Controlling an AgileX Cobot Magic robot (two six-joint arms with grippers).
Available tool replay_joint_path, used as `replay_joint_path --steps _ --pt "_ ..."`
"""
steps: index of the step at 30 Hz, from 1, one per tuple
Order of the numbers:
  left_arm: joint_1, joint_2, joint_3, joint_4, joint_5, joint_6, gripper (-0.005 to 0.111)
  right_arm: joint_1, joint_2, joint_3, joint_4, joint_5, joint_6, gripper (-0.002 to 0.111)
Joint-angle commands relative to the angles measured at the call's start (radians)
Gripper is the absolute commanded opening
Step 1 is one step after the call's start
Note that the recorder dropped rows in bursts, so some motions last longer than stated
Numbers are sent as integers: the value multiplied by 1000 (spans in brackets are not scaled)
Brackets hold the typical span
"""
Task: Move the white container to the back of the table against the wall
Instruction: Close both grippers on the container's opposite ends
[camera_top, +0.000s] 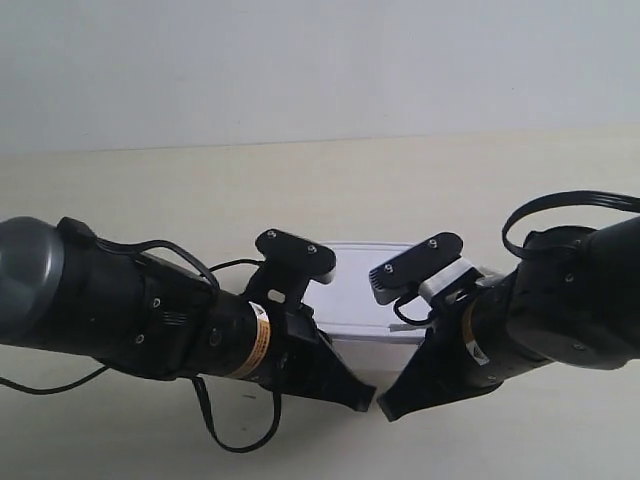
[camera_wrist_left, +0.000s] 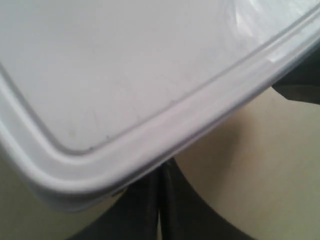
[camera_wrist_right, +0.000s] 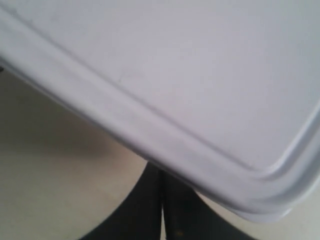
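The white container (camera_top: 365, 295) lies on the table (camera_top: 300, 185), well short of the wall (camera_top: 300, 60). Both arms crowd its near side. The exterior view's left arm ends in dark fingers (camera_top: 345, 385) just below the box, and the right arm's fingers (camera_top: 400, 398) sit close beside them. In the left wrist view my left gripper (camera_wrist_left: 160, 200) is shut, its tips hidden under the container's rimmed lid (camera_wrist_left: 125, 75). In the right wrist view my right gripper (camera_wrist_right: 161, 200) is likewise shut, tips tucked under the lid's rim (camera_wrist_right: 200, 160). Neither gripper holds anything.
Bare cream tabletop (camera_top: 450, 180) stretches from the box back to the wall. A dark part of the other arm (camera_wrist_left: 300, 82) shows at the left wrist view's edge. Black cables (camera_top: 230, 430) loop around both wrists.
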Motion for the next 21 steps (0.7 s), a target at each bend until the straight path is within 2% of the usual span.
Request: replay_joint_path --steps 1,9,15,21 --pt "1 13 -31 0 13 9 0 3 36 -35 -131 45 81 0" --pt "65 43 -47 5 -19 63 0 3 66 -61 -431 135 261 0" --pt "103 58 -49 18 -26 110 0 3 67 -88 -460 137 261 0" --pt "110 58 -77 25 -31 117 0 3 67 -126 -460 135 261 0"
